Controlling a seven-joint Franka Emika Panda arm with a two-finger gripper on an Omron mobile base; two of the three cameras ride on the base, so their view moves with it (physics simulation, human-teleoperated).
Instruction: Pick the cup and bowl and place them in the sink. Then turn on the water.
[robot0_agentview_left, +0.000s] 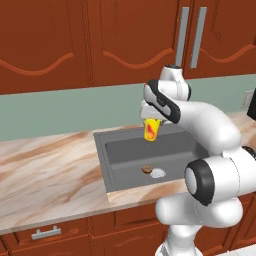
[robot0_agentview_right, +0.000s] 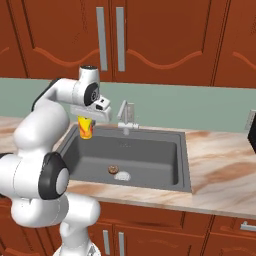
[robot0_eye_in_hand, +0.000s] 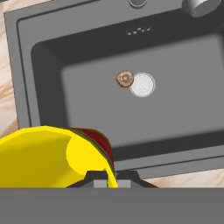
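Nearest to the base, the gripper (robot0_eye_in_hand: 111, 177) is closed tight on the cup (robot0_agentview_left: 151, 130), a small yellow tumbler with red-orange marks; in the hand view the fingers pinch its rim, and the yellow wall of the cup fills the lower left of that view; the cup hangs above the sink (robot0_agentview_left: 120, 150), over the near left part of the basin as the right base view shows it, and it does not touch the floor of the basin, so I judge that the first placing is under way but not finished; the cup must yet be lowered and let go. Farther on, the floor of the sink carries a small brown round piece (robot0_eye_in_hand: 125, 78) just beside a pale round drain (robot0_eye_in_hand: 142, 85), and nothing else lies there; the bowl is not in the basin, and I cannot tell from these pictures where it stands, so this second object is still to be fetched. At the far rim of the sink stands the silver faucet (robot0_agentview_right: 127, 116); no stream of water comes from it, so the turning on is also left to do. In my judgement the task is in its early part: one of three steps is half done, two are not begun.
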